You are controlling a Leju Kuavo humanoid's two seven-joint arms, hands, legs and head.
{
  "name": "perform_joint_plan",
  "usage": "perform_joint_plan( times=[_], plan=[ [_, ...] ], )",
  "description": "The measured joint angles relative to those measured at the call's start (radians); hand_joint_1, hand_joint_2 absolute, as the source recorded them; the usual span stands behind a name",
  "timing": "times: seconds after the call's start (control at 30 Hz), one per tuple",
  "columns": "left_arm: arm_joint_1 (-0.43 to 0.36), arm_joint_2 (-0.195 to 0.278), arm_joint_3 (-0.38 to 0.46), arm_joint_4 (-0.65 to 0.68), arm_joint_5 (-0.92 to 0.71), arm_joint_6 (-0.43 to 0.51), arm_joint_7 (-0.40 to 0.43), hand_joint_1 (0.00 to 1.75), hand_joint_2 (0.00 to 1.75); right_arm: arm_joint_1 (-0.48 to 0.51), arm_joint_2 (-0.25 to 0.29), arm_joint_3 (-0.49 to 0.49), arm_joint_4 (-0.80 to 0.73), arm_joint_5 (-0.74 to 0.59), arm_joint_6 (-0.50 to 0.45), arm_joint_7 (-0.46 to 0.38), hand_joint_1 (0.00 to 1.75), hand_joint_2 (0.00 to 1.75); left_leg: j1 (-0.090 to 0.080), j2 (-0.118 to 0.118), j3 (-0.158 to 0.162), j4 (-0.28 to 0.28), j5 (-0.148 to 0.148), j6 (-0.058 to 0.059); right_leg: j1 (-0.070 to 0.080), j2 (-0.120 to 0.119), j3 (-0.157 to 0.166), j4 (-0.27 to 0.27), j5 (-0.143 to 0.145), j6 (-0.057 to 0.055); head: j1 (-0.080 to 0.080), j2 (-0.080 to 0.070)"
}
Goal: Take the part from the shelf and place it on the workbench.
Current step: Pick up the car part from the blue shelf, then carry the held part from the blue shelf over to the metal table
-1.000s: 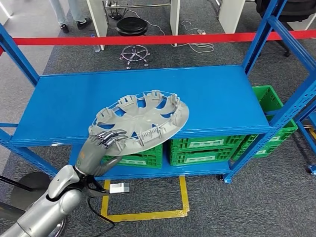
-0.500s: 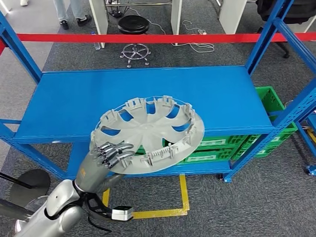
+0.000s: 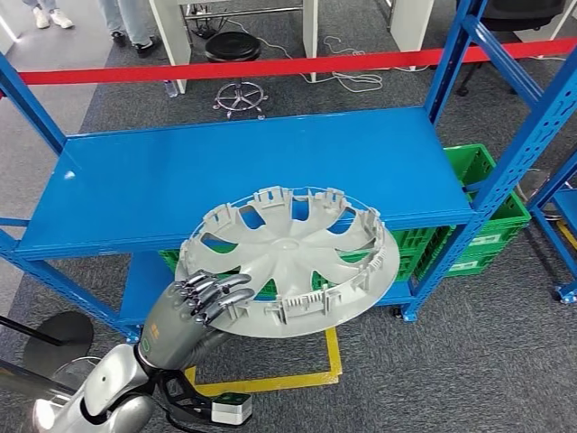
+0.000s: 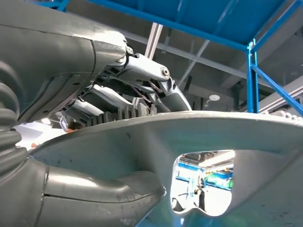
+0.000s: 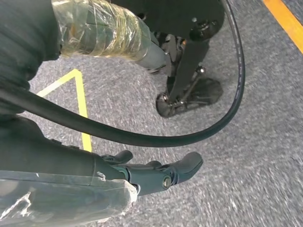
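The part is a grey plastic wheel cover (image 3: 292,262), lying nearly flat with its clipped inner side up. My left hand (image 3: 190,311) grips its near left rim, fingers over the top and thumb beneath. It hangs in front of the blue shelf board (image 3: 204,171), its far edge still overlapping the board's front lip. In the left wrist view the wheel cover (image 4: 214,137) sits pinched between the dark fingers (image 4: 143,90) and the thick thumb (image 4: 100,194). My right hand (image 5: 157,172) hangs down over the grey carpet, fingers stretched out, holding nothing.
Green crates (image 3: 476,234) stand on the lower shelf level. Blue uprights (image 3: 503,171) frame the rack at right. Red barrier tape (image 3: 272,65), a stool (image 3: 234,50) and a person's feet (image 3: 129,36) lie beyond. Yellow floor marking (image 3: 272,383) runs below the cover.
My left hand has drawn the wheel cover off the shelf board toward me and to the right. The whole view has also shifted a little.
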Motion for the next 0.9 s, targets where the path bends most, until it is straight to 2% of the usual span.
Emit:
perform_joint_plan(
  times=[0.03, 0.07, 0.1, 0.13, 0.2, 0.23, 0.27, 0.33, 0.37, 0.4, 0.43, 0.47, 0.5, 0.53, 0.57, 0.6, 0.63, 0.67, 0.7, 0.73, 0.77, 0.83, 0.87, 0.9],
  plan=[
    [0.005, 0.0, 0.001, -0.004, -0.002, 0.0, 0.0, 1.75, 1.75, 0.0, 0.0, 0.0, -0.003, 0.002, 0.001, -0.002, 0.0, 1.75, 0.001, 0.0, 0.001, 0.028, -0.005, 0.0, 0.001, 0.0, -0.011, 0.002, 0.007, 0.0, 0.0, 0.0],
    [0.01, -0.001, 0.004, -0.007, -0.005, 0.0, 0.0, 1.75, 1.75, 0.0, 0.0, 0.0, -0.005, 0.008, -0.004, -0.005, 0.0, 1.75, 0.001, 0.0, 0.019, 0.02, 0.011, 0.001, 0.001, 0.001, -0.021, 0.004, 0.013, 0.001, 0.0, 0.0],
    [0.014, -0.001, 0.007, -0.011, -0.007, 0.001, 0.0, 1.75, 1.75, 0.0, 0.0, 0.001, -0.007, 0.016, -0.014, -0.008, 0.0, 1.75, 0.001, -0.001, 0.054, -0.024, 0.039, 0.004, 0.001, 0.002, -0.03, 0.005, 0.02, 0.002, 0.0, 0.0],
    [0.018, -0.001, 0.011, -0.015, -0.011, 0.002, 0.0, 1.75, 1.75, 0.0, 0.001, 0.003, -0.01, 0.025, -0.026, -0.011, 0.0, 1.75, 0.001, -0.003, 0.101, -0.092, 0.069, 0.01, 0.002, 0.003, -0.037, 0.007, 0.026, 0.004, 0.0, 0.0],
    [0.022, -0.002, 0.018, -0.022, -0.02, 0.003, 0.0, 1.75, 1.75, -0.001, 0.003, 0.007, -0.014, 0.035, -0.042, -0.018, 0.0, 1.75, -0.002, -0.008, 0.184, -0.227, 0.092, 0.021, 0.004, 0.006, -0.048, 0.008, 0.039, 0.011, 0.0, 0.0],
    [0.024, -0.002, 0.021, -0.026, -0.025, 0.004, 0.0, 1.75, 1.75, -0.001, 0.005, 0.008, -0.015, 0.036, -0.043, -0.022, 0.0, 1.75, -0.004, -0.011, 0.204, -0.265, 0.092, 0.025, 0.004, 0.006, -0.051, 0.007, 0.047, 0.017, 0.001, 0.0],
    [0.026, -0.002, 0.023, -0.029, -0.029, 0.005, 0.0, 1.75, 1.75, -0.001, 0.005, 0.009, -0.016, 0.036, -0.041, -0.027, 0.0, 1.75, -0.006, -0.012, 0.208, -0.281, 0.091, 0.028, 0.004, 0.006, -0.054, 0.004, 0.057, 0.025, 0.001, 0.0],
    [0.029, -0.003, 0.024, -0.034, -0.033, 0.006, 0.001, 1.75, 1.75, 0.0, 0.006, 0.009, -0.017, 0.035, -0.038, -0.031, 0.0, 1.75, -0.007, -0.009, 0.197, -0.289, 0.107, 0.036, 0.003, 0.007, -0.06, 0.0, 0.065, 0.039, 0.001, 0.0],
    [0.03, -0.004, 0.024, -0.036, -0.035, 0.006, 0.001, 1.75, 1.75, 0.001, 0.006, 0.01, -0.017, 0.035, -0.037, -0.033, 0.0, 1.75, -0.005, -0.006, 0.189, -0.292, 0.118, 0.042, 0.002, 0.006, -0.068, 0.01, 0.048, 0.044, 0.003, 0.0],
    [0.031, -0.006, 0.024, -0.037, -0.035, 0.006, 0.001, 1.75, 1.75, 0.001, 0.006, 0.01, -0.018, 0.035, -0.036, -0.033, 0.0, 1.75, -0.003, -0.004, 0.179, -0.295, 0.129, 0.049, 0.002, 0.005, -0.08, 0.04, 0.012, 0.046, 0.004, 0.0],
    [0.033, -0.008, 0.024, -0.037, -0.035, 0.006, 0.001, 1.75, 1.75, 0.001, 0.006, 0.01, -0.019, 0.035, -0.036, -0.034, 0.0, 1.75, -0.003, -0.001, 0.167, -0.295, 0.14, 0.053, 0.001, 0.005, -0.097, 0.091, -0.04, 0.047, 0.005, 0.0],
    [0.035, -0.009, 0.025, -0.037, -0.035, 0.005, 0.001, 1.75, 1.75, 0.001, 0.006, 0.011, -0.019, 0.035, -0.035, -0.034, 0.0, 1.75, -0.004, 0.0, 0.152, -0.293, 0.15, 0.057, 0.001, 0.004, -0.116, 0.158, -0.089, 0.049, 0.007, 0.0],
    [0.036, -0.01, 0.025, -0.037, -0.035, 0.005, 0.001, 1.75, 1.75, 0.001, 0.007, 0.011, -0.019, 0.035, -0.035, -0.034, 0.0, 1.75, -0.006, 0.002, 0.136, -0.291, 0.16, 0.058, 0.001, 0.004, -0.129, 0.225, -0.123, 0.051, 0.007, 0.0],
    [0.038, -0.01, 0.024, -0.038, -0.035, 0.005, 0.001, 1.75, 1.75, 0.001, 0.007, 0.012, -0.02, 0.035, -0.034, -0.034, 0.0, 1.75, -0.008, 0.003, 0.121, -0.289, 0.171, 0.059, 0.001, 0.004, -0.132, 0.273, -0.131, 0.053, 0.007, 0.0],
    [0.04, -0.01, 0.024, -0.038, -0.035, 0.005, 0.001, 1.75, 1.75, 0.001, 0.007, 0.012, -0.02, 0.035, -0.034, -0.034, 0.0, 1.75, -0.009, 0.004, 0.107, -0.287, 0.18, 0.058, 0.001, 0.003, -0.12, 0.288, -0.116, 0.053, 0.007, 0.0],
    [0.041, -0.01, 0.024, -0.038, -0.035, 0.005, 0.001, 1.75, 1.75, 0.001, 0.007, 0.012, -0.022, 0.035, -0.034, -0.034, 0.0, 1.75, -0.01, 0.005, 0.093, -0.284, 0.189, 0.056, 0.001, 0.003, -0.09, 0.266, -0.085, 0.052, 0.007, 0.0],
    [0.042, -0.01, 0.024, -0.038, -0.035, 0.005, 0.001, 1.75, 1.75, 0.0, 0.007, 0.012, -0.023, 0.035, -0.034, -0.034, 0.0, 1.75, -0.011, 0.005, 0.08, -0.279, 0.196, 0.054, 0.002, 0.003, -0.043, 0.211, -0.057, 0.049, 0.007, 0.0],
    [0.043, -0.011, 0.025, -0.039, -0.035, 0.005, 0.001, 1.75, 1.75, -0.001, 0.007, 0.012, -0.025, 0.035, -0.034, -0.034, 0.0, 1.75, -0.012, 0.005, 0.068, -0.272, 0.202, 0.05, 0.003, 0.002, 0.015, 0.134, -0.045, 0.047, 0.007, 0.0],
    [0.043, -0.011, 0.025, -0.04, -0.035, 0.005, 0.001, 1.75, 1.75, -0.002, 0.007, 0.012, -0.026, 0.035, -0.034, -0.034, 0.0, 1.75, -0.013, 0.005, 0.058, -0.266, 0.208, 0.046, 0.004, 0.002, 0.068, 0.059, -0.048, 0.044, 0.006, 0.0],
    [0.043, -0.012, 0.025, -0.041, -0.036, 0.005, 0.002, 1.75, 1.75, -0.003, 0.007, 0.013, -0.027, 0.035, -0.034, -0.034, 0.0, 1.75, -0.015, 0.006, 0.051, -0.26, 0.215, 0.041, 0.005, 0.002, 0.103, 0.002, -0.06, 0.042, 0.006, 0.0],
    [0.043, -0.012, 0.026, -0.042, -0.036, 0.005, 0.002, 1.75, 1.75, -0.004, 0.007, 0.013, -0.028, 0.035, -0.034, -0.035, 0.0, 1.75, -0.015, 0.006, 0.045, -0.257, 0.223, 0.037, 0.007, 0.003, 0.118, -0.03, -0.071, 0.039, 0.006, 0.0],
    [0.043, -0.013, 0.026, -0.042, -0.036, 0.005, 0.002, 1.75, 1.75, -0.002, 0.008, 0.014, -0.028, 0.035, -0.025, -0.04, 0.0, 1.75, -0.013, 0.005, 0.035, -0.253, 0.232, 0.026, 0.007, 0.002, 0.103, -0.04, -0.066, 0.027, 0.007, 0.0],
    [0.044, -0.013, 0.026, -0.042, -0.037, 0.005, 0.003, 1.75, 1.75, 0.0, 0.009, 0.015, -0.028, 0.036, -0.019, -0.045, 0.0, 1.75, -0.012, 0.003, 0.028, -0.243, 0.214, 0.02, 0.005, 0.0, 0.094, -0.04, -0.058, 0.017, 0.007, 0.0],
    [0.045, -0.013, 0.026, -0.042, -0.039, 0.005, 0.004, 1.75, 1.75, 0.001, 0.009, 0.015, -0.028, 0.037, -0.013, -0.05, 0.0, 1.75, -0.01, 0.001, 0.02, -0.217, 0.179, 0.013, 0.003, -0.002, 0.084, -0.041, -0.048, 0.008, 0.006, 0.0]
  ],
)
